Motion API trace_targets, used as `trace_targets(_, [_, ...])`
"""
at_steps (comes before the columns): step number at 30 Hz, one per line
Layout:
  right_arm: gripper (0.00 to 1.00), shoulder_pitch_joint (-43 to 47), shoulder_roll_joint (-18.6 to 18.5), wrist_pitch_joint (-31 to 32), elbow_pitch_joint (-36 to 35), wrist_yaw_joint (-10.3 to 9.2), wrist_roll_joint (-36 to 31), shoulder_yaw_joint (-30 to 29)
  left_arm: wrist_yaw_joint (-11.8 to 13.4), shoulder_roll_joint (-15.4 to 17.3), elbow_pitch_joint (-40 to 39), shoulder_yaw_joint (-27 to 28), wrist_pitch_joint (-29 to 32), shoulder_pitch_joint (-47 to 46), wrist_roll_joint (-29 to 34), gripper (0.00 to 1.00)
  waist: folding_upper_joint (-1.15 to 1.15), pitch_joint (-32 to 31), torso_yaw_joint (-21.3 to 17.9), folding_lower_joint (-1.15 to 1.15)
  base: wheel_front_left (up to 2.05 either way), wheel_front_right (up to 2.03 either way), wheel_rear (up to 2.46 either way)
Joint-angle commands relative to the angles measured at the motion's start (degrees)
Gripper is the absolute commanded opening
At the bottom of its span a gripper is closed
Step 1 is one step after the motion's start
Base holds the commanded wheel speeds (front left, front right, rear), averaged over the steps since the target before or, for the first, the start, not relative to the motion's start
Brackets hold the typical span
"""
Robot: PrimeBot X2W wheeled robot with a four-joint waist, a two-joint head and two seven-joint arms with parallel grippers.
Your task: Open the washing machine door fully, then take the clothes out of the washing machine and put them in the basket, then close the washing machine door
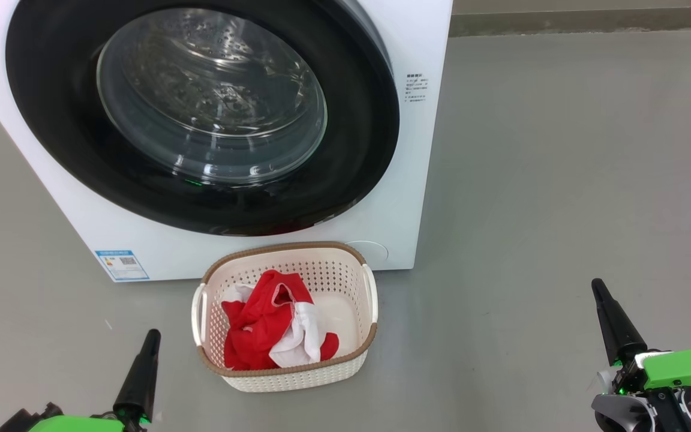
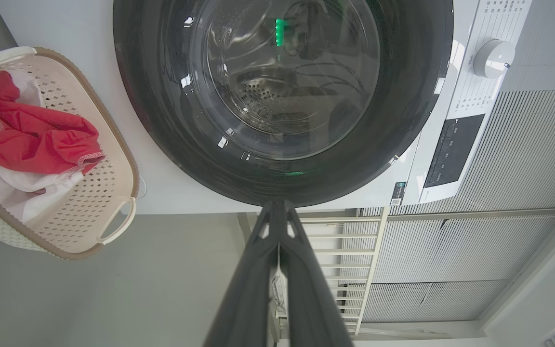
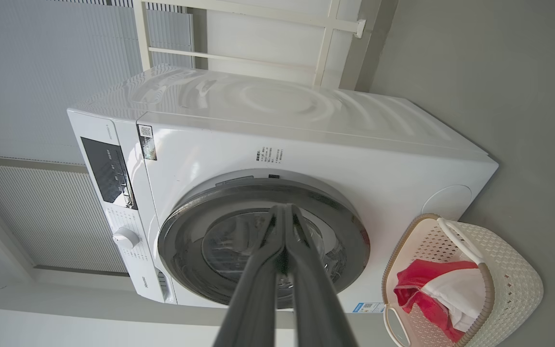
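While the left gripper (image 1: 152, 335) and right gripper (image 1: 597, 285) show fingers pressed together, empty, one basket (image 1: 285, 247) holds one heap of clothes (image 1: 261, 330) before one washing machine (image 1: 423, 150), door (image 1: 51, 120) closed.

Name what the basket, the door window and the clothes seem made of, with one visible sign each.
Basket: probably moulded plastic, matte cream; regular punched holes.
Door window: likely glass, clear and glossy; sharp reflections, see-through.
Clothes: soft red and white fabric; it crumples into folds.
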Motion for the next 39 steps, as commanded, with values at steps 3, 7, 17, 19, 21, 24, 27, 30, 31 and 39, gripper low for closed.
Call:
trace_targets(3, [0.0,-2.43,-0.84,0.34,-1.4,0.03,0.32,1.01,-0.41,0.62,-1.17,1.98,0.19,-2.26,-0.41,0.0,0.0,0.0,0.0,0.0,0.0,0.0,0.0])
trace_targets(7, [0.0,-2.43,-0.84,0.34,-1.4,0.03,0.32,1.01,-0.41,0.62,-1.17,1.98,0.19,-2.26,-0.41,0.0,0.0,0.0,0.0,0.0,0.0,0.0,0.0])
trace_targets(17, [0.0,-2.43,-0.84,0.34,-1.4,0.03,0.32,1.01,-0.41,0.62,-1.17,1.98,0.19,-2.26,-0.41,0.0,0.0,0.0,0.0,0.0,0.0,0.0,0.0])
trace_targets(19, [0.0,-2.43,-0.84,0.34,-1.4,0.03,0.32,1.01,-0.41,0.62,-1.17,1.98,0.19,-2.26,-0.41,0.0,0.0,0.0,0.0,0.0,0.0,0.0,0.0])
trace_targets(21, [0.0,-2.43,-0.84,0.34,-1.4,0.03,0.32,1.01,-0.41,0.62,-1.17,1.98,0.19,-2.26,-0.41,0.0,0.0,0.0,0.0,0.0,0.0,0.0,0.0])
trace_targets(24, [0.0,-2.43,-0.84,0.34,-1.4,0.03,0.32,1.01,-0.41,0.62,-1.17,1.98,0.19,-2.26,-0.41,0.0,0.0,0.0,0.0,0.0,0.0,0.0,0.0])
trace_targets(27, [0.0,-2.43,-0.84,0.34,-1.4,0.03,0.32,1.01,-0.41,0.62,-1.17,1.98,0.19,-2.26,-0.41,0.0,0.0,0.0,0.0,0.0,0.0,0.0,0.0])
trace_targets(30, [0.0,-2.43,-0.84,0.34,-1.4,0.03,0.32,1.01,-0.41,0.62,-1.17,1.98,0.19,-2.26,-0.41,0.0,0.0,0.0,0.0,0.0,0.0,0.0,0.0])
trace_targets(31, [0.0,-2.43,-0.84,0.34,-1.4,0.03,0.32,1.01,-0.41,0.62,-1.17,1.98,0.19,-2.26,-0.41,0.0,0.0,0.0,0.0,0.0,0.0,0.0,0.0])
trace_targets(39, [0.0,-2.43,-0.84,0.34,-1.4,0.03,0.32,1.01,-0.41,0.62,-1.17,1.98,0.19,-2.25,-0.42,0.0,0.0,0.0,0.0,0.0,0.0,0.0,0.0])
